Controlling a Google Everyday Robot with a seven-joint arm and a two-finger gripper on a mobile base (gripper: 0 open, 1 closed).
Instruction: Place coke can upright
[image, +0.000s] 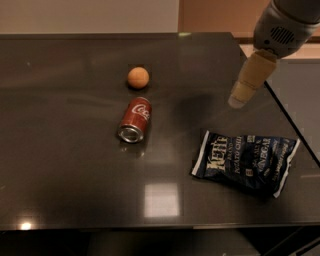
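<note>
The red coke can (135, 120) lies on its side on the dark table (60, 165), its silver end facing the front, white script on top. My gripper (241, 97) hangs above the table's right part, well to the right of the can and above the chip bag. It holds nothing that I can see.
A round orange fruit (138, 77) sits just behind the can. A dark blue chip bag (245, 161) lies at the front right. The table's right edge runs diagonally past the gripper, with a lower grey surface (300, 100) beyond it.
</note>
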